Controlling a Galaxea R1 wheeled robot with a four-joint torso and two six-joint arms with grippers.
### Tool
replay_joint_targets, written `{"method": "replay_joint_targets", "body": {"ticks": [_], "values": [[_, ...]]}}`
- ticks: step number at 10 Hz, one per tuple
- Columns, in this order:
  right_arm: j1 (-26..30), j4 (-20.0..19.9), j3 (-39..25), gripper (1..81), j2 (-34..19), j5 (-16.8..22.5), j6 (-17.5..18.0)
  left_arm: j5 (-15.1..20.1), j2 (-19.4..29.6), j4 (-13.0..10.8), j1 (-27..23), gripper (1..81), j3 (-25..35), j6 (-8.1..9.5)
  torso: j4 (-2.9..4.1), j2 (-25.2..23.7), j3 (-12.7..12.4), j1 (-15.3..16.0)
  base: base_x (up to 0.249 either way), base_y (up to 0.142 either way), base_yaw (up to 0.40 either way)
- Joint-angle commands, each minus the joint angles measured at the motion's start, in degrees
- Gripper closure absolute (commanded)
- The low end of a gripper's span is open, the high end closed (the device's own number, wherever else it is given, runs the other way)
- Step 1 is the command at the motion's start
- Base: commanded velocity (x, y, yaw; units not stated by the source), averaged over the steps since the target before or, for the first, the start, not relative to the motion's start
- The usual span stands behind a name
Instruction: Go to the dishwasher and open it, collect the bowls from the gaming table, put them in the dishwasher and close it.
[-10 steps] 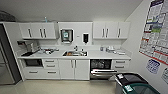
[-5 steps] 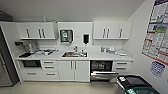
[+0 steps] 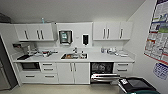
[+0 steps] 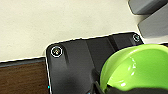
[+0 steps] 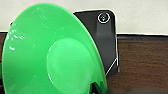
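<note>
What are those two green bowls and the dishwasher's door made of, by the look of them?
The bright green round bowl looks like glossy plastic: even colour, soft white glints. The paler yellow-green bowl looks the same, smooth and shiny. The open dishwasher's door seems brushed steel, grey with a dull sheen, though it is hard to be sure.

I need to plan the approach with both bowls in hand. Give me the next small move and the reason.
Probably drive forward, bearing slightly right toward the dishwasher. Its door already hangs open under the counter, dark inside, but it sits far across the floor. The yellow-green bowl shows at the left wrist and the bright green bowl at the right, so nothing can be loaded from here.
</note>
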State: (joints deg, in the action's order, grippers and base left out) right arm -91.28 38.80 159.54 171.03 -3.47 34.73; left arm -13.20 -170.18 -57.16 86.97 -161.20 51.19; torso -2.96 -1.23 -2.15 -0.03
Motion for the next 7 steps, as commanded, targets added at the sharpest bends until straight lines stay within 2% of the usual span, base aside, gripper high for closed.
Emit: {"method": "replay_joint_targets", "body": {"ticks": [1,7], "values": [[2.7,0.8,-1.1,81.1,1.5,-0.2,-0.5,1.4,0.4,0.3,-3.5,81.1,-0.2,0.14,0.00,0.0,0.0,0.0,0.144,0.000,0.000],[2.7,0.8,-1.1,81.1,1.5,-0.2,-0.4,1.4,0.5,0.3,-3.5,81.1,-0.2,0.14,0.00,0.0,0.0,0.0,0.144,0.000,0.000]]}}
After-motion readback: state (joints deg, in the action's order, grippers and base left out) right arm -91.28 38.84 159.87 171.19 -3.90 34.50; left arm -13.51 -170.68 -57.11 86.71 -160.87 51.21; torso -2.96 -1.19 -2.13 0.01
